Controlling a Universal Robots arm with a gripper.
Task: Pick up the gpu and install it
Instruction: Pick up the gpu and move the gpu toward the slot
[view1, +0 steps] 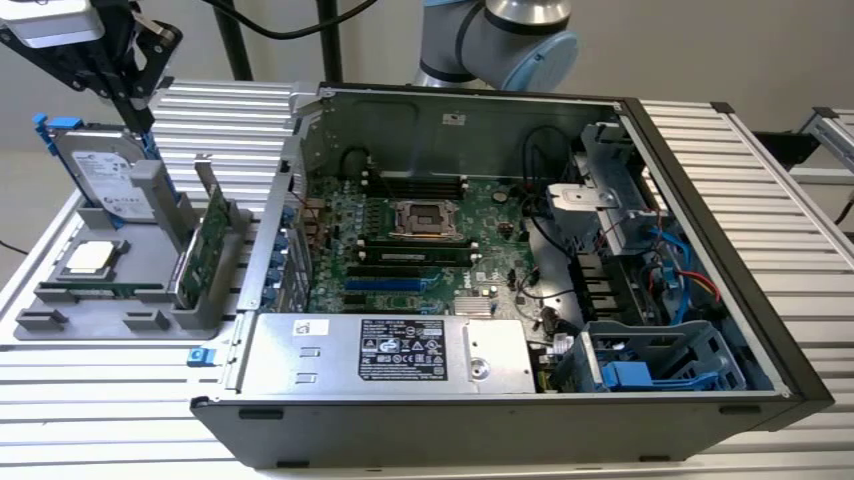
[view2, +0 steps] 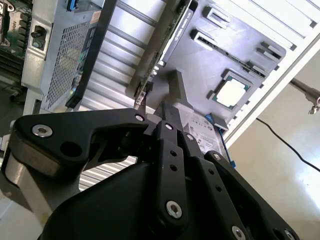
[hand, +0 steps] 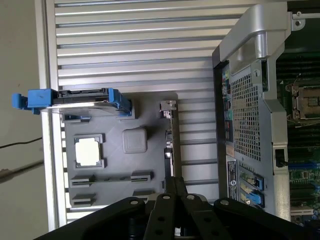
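A ribbed aluminium bench (view1: 747, 170) is found carrying an open dark metal computer case (view1: 454, 110) and, at the exterior view's left, a grey plastic parts holder (view1: 147, 322). The thin green circuit-board gpu card (view1: 216, 240) is stood on edge in the holder, silver bracket on one end, between a silver hard drive (view1: 107, 175) and the case. The jaws are seen above the hard drive, closed together, nothing gripped. The card is judged light, stiff and fragile; its bare upper edge is recommended for gripping.
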